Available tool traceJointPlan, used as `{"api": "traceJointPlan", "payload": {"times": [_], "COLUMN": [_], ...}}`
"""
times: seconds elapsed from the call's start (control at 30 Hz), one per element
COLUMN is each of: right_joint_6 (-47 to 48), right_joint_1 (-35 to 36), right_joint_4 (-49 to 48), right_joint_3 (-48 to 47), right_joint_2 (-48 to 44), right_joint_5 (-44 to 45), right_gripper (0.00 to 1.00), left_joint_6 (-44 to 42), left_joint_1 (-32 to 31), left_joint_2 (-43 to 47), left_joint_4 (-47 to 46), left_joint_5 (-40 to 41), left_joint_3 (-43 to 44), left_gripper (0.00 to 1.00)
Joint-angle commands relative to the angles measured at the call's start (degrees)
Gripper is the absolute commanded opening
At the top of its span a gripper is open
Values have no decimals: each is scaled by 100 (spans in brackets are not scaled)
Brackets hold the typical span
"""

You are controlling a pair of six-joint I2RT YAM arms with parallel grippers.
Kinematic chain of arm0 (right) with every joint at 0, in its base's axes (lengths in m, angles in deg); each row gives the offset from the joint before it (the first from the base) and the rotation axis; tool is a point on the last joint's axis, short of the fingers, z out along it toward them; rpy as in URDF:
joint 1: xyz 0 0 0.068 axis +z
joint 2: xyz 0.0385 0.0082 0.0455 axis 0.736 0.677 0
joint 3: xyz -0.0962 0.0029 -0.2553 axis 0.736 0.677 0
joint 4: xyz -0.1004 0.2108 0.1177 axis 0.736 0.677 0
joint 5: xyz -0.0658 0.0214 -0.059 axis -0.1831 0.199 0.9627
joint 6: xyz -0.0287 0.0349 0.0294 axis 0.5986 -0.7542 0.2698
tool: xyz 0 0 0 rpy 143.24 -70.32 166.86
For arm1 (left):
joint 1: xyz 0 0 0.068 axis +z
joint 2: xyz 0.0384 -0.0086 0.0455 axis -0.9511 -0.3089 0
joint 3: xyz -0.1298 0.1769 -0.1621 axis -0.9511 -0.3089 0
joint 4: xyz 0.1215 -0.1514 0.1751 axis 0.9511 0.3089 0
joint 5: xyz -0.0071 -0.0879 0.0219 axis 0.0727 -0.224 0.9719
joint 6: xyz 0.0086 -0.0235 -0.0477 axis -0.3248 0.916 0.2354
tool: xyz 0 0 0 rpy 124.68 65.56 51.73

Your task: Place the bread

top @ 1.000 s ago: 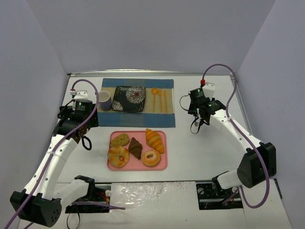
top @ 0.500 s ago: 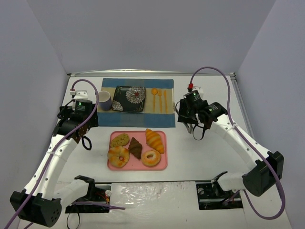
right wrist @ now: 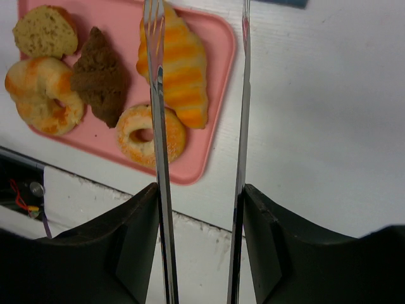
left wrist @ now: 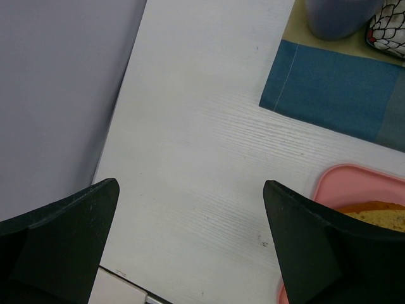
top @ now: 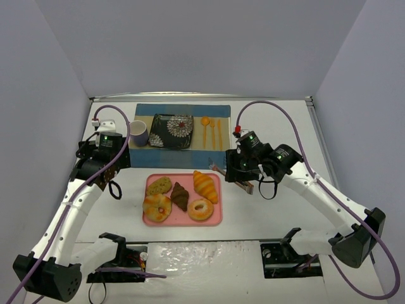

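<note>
Right wrist view: the right gripper (right wrist: 200, 190) is clamped on a pair of metal tongs (right wrist: 158, 126), whose two blades stand apart with nothing between them. They reach toward the pink tray (right wrist: 220, 95) in the upper left of the frame. The striped croissant (right wrist: 177, 69) lies on the tray's right side, under the left blade, beside a sugared ring doughnut (right wrist: 149, 136) and a chocolate roll (right wrist: 98, 76).

It looks light and soft, with a smooth crust that thin metal could slip on or dent. I would pinch it gently across the thick middle, not at the tapered ends.

In the left wrist view, the left gripper (left wrist: 191, 185) gapes wide and empty over bare table. At upper centre of the top view, the patterned plate (top: 161, 136) sits on a blue placemat (top: 142, 158).
</note>
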Motion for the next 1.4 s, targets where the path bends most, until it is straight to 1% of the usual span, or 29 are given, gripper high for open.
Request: {"api": "traceJointPlan", "payload": {"times": [0.0,0.17,0.67,1.1,1.37], "right_joint_6": [-83,-187,-387,-397,-415], "right_joint_1": [282,627,1104,1351,1471], "right_joint_4": [165,184,103,-62,-71], "right_joint_3": [-24,59,107,-32,-180], "right_joint_2": [-181,-145,352,744,830], "right_joint_5": [-176,37,566,564,526], "right_gripper": [49,50,51,55,56], "left_joint_6": [91,100,116,100,135], "left_joint_1": [35,35,35,35,35], "left_joint_2": [133,142,204,221,256], "left_joint_4": [-136,-107,-77,-61,-38], "left_joint_5": [43,43,36,42,25], "left_joint_3": [160,192,192,183,130], "left_gripper": [97,97,97,97,97]}}
